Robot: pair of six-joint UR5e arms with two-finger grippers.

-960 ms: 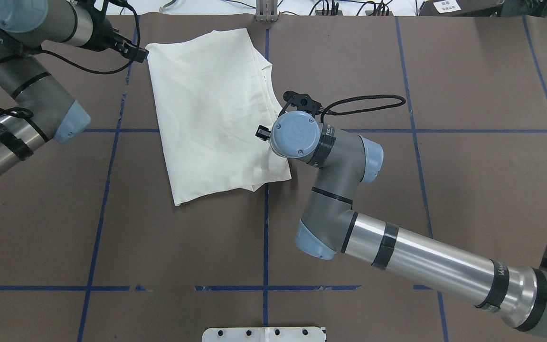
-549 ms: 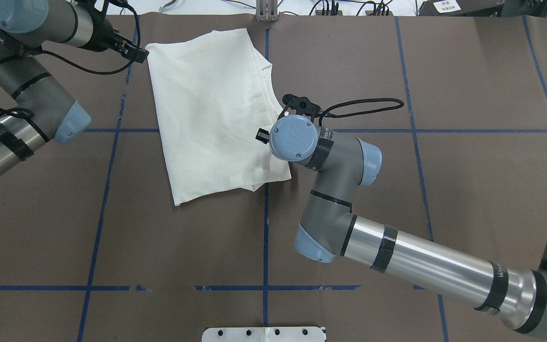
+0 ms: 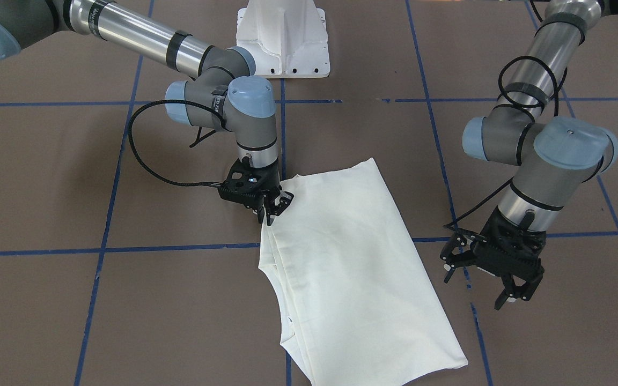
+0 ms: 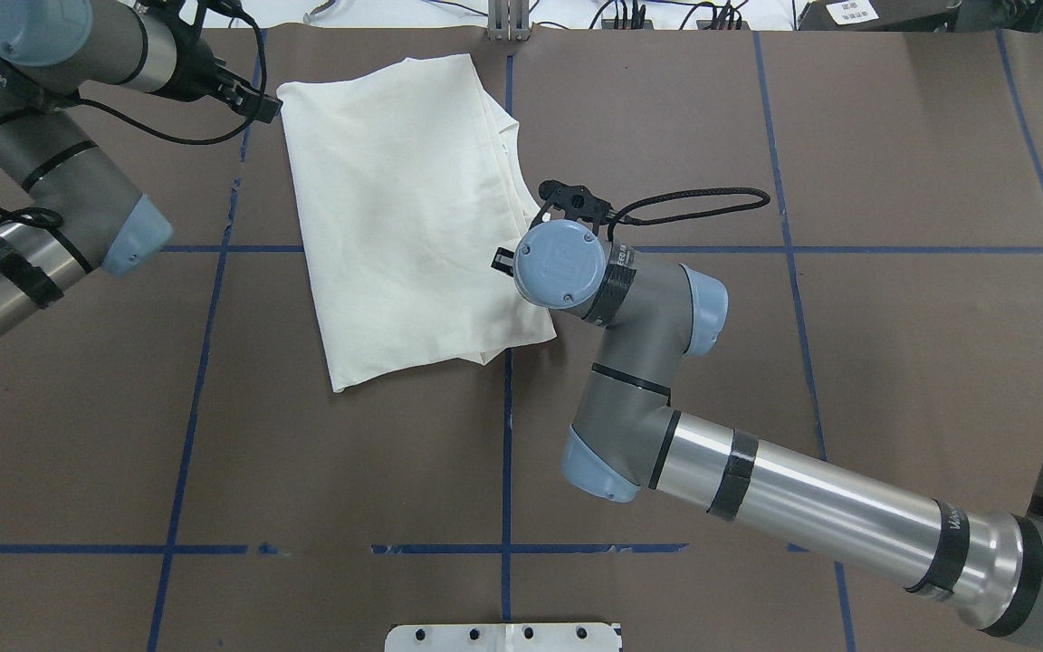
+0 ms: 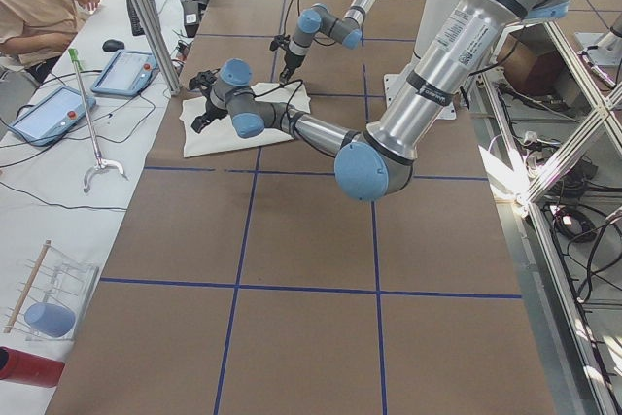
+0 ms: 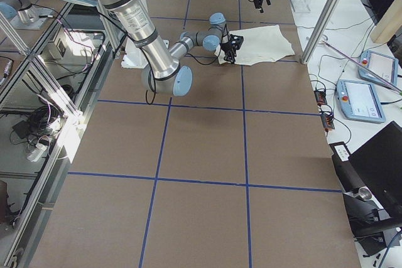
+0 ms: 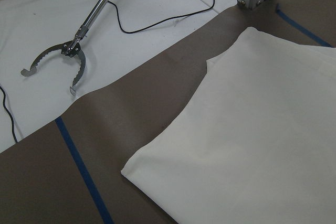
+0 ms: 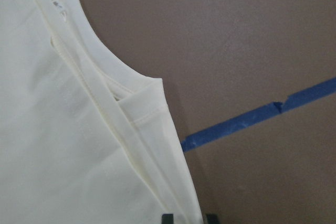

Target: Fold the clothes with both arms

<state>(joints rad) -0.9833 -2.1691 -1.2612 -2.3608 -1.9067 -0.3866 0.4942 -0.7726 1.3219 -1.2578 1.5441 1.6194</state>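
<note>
Cream T-shirt (image 4: 395, 208) is unmoved; right gripper (image 3: 272, 212) has been inched over its right edge, closing on it; left gripper (image 3: 512, 299), fingers spread, is held nearby. Fold is judged pending.

Even, bright overhead light; shadows are soft and faint. Glare streaks the silver arm tube (image 4: 811, 503). The right wrist view is slightly soft.
</note>
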